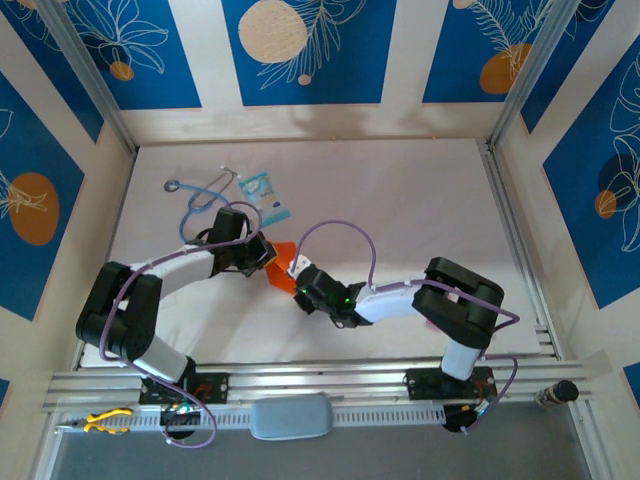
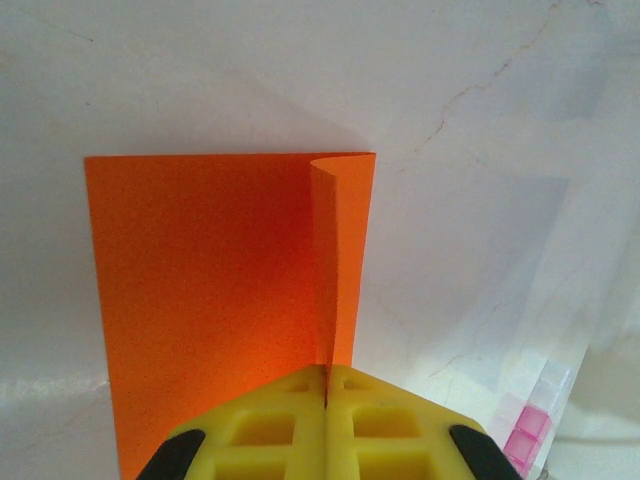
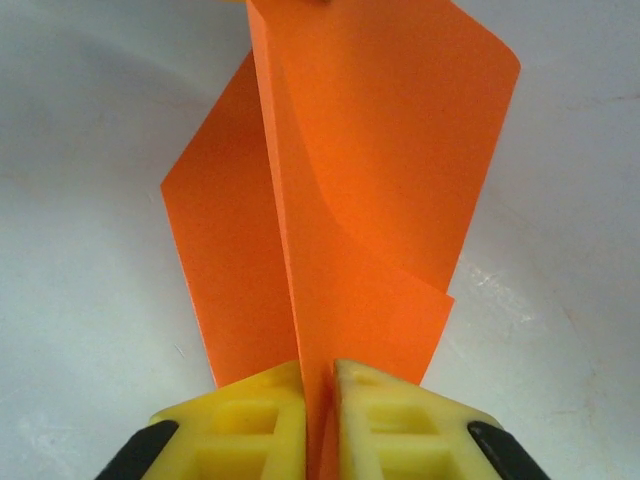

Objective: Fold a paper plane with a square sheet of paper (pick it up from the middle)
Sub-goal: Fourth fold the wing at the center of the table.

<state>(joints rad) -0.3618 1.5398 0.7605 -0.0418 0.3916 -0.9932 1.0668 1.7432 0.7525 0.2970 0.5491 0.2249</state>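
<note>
With my left tool [image 2: 326, 385] pinched shut on and right tool [image 3: 320, 372] partly open around the half-folded orange sheet of paper [image 2: 205, 280] between them over the table [image 1: 420, 210], I'd match its edges before creasing, and I count one sheet, two tools, one stethoscope [image 1: 200, 195], one blue packet [image 1: 262, 196].

The square sheet of paper [image 1: 283, 262] stands between the left pincer [image 2: 327, 385] and the right pincer [image 3: 320, 375], over the bench [image 1: 420, 200]; a packet [image 1: 262, 193] lies beyond the left pincer.
</note>
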